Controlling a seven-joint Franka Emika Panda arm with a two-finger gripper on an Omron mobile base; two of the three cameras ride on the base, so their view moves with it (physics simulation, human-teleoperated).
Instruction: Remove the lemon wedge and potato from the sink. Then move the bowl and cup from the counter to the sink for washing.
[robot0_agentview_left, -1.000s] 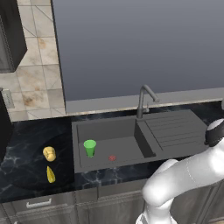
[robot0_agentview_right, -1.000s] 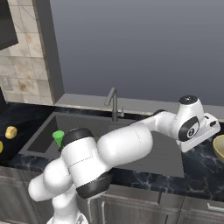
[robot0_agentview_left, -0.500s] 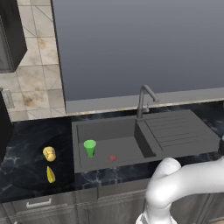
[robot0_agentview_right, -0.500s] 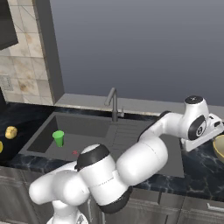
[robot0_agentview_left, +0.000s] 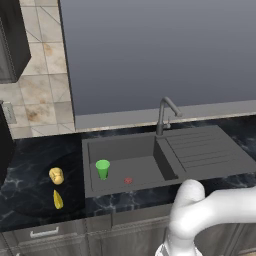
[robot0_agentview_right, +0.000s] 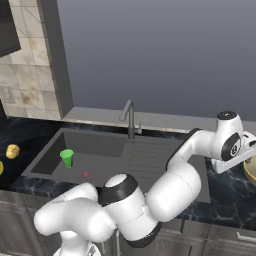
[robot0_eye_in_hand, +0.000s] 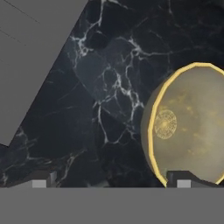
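The tan-yellow bowl (robot0_eye_in_hand: 192, 127) sits on the dark marble counter at the right of the hand view, and its edge shows at the far right as the bowl (robot0_agentview_right: 251, 170). My gripper (robot0_eye_in_hand: 111, 183) hangs open over the counter just left of the bowl, with nothing between its fingers. The right fingertip (robot0_eye_in_hand: 183, 180) lines up with the bowl's near rim. The green cup (robot0_agentview_left: 102, 168) stands upright inside the sink (robot0_agentview_left: 145, 150), left of the red drain; it shows again as the cup (robot0_agentview_right: 66, 157). The potato (robot0_agentview_left: 56, 175) and the lemon wedge (robot0_agentview_left: 58, 200) lie on the counter left of the sink.
The dark curved faucet (robot0_agentview_left: 165, 112) rises behind the sink, between basin and ribbed drainboard (robot0_agentview_left: 205, 150). A corner of the drainboard (robot0_eye_in_hand: 30, 43) lies at the hand view's upper left. My forearm reaches across the drainboard. Tiled wall and a dark cabinet stand at the left.
The arm has swung further right and lower, its elbow leaving the left base view and its hand settling over the counter by the bowl. The cup, potato and lemon wedge have not moved.
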